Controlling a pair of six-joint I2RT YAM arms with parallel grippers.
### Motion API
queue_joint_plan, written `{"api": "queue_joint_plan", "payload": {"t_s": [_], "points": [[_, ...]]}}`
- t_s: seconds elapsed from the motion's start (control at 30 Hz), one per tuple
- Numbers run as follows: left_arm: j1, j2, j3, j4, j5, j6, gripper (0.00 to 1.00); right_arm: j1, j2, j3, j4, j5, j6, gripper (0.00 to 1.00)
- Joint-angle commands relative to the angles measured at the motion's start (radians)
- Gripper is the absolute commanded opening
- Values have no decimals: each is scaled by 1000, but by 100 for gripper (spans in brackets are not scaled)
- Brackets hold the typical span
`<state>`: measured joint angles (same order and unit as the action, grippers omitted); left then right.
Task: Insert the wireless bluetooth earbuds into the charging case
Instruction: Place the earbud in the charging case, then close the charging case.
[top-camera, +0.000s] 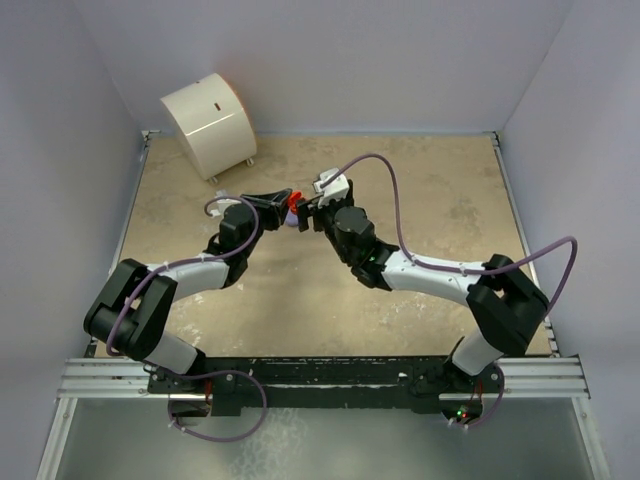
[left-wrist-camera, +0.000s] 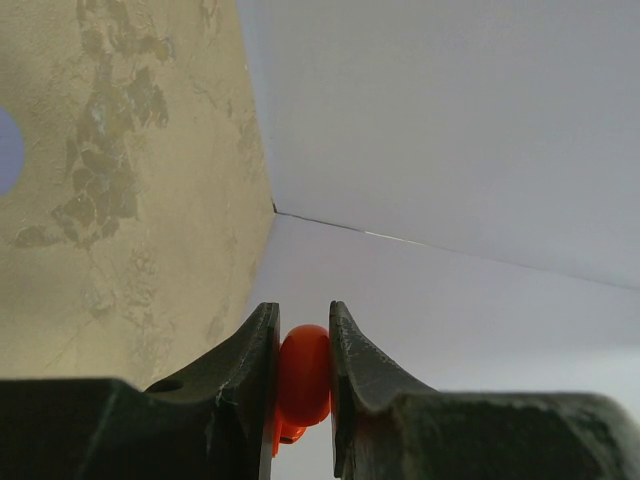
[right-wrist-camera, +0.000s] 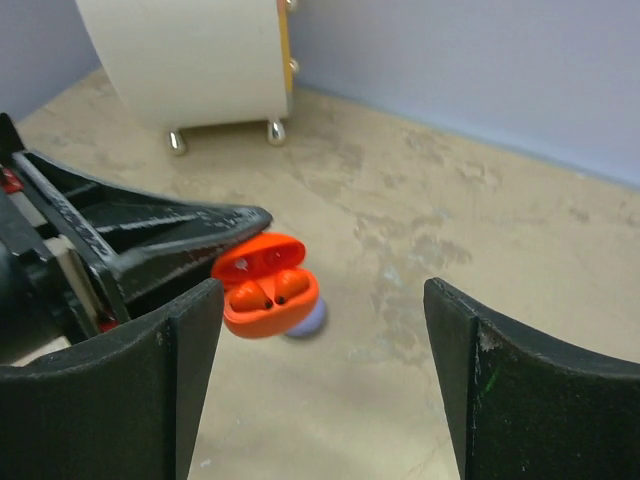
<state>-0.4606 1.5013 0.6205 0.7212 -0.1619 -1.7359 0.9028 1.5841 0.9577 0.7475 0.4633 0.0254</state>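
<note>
Centre of top view, slightly above middle: both arms meet over the tan table (top-camera: 420, 200).

Left gripper (top-camera: 283, 205) is clamped narrow on the orange charging case (top-camera: 292, 210). Left wrist view shows its fingers (left-wrist-camera: 262, 350) pressed to either side of the case body (left-wrist-camera: 303, 375), lower centre of frame.

Right gripper (top-camera: 310, 212) is just beside the case, not touching it. Right wrist view: pincer (right-wrist-camera: 322, 290) spread wide, nothing between the fingers (right-wrist-camera: 175, 370).

Case sits centre-left in the right wrist view, lid up, with two red-orange earbuds (right-wrist-camera: 247, 296) seated side by side inside.

Lilac round object (right-wrist-camera: 310, 320) lies on the table just under the case; cannot tell what it is.

White drum-shaped unit (top-camera: 210, 125) stands upper left, by the back wall.
</note>
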Motion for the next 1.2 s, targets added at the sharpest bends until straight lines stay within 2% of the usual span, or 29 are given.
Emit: {"api": "queue_joint_plan", "payload": {"t_s": [0.0, 0.13, 0.33, 0.57, 0.7, 0.9, 1.17], "points": [[-4, -30, -17, 54, -22, -2, 0, -12, -44, -5, -30, 60, 115, 83], [-4, -35, -38, 66, -44, -25, 0, -39, -68, -10, -84, 51, 212, 83], [-5, -58, -71, 30, -171, -158, 0, -38, -94, -139, 26, 27, 162, 85], [-59, -151, 56, -298, -403, -272, 0, -35, 5, -190, 152, 37, 99, 100], [-102, -174, 121, -443, -497, -339, 0, -22, 69, -190, 260, 31, 62, 100], [-153, -160, 173, -567, -560, -419, 0, 3, 118, -196, 437, 45, 23, 100], [-178, -122, 197, -608, -580, -454, 0, 10, 180, -147, 480, 37, -23, 100]]}}
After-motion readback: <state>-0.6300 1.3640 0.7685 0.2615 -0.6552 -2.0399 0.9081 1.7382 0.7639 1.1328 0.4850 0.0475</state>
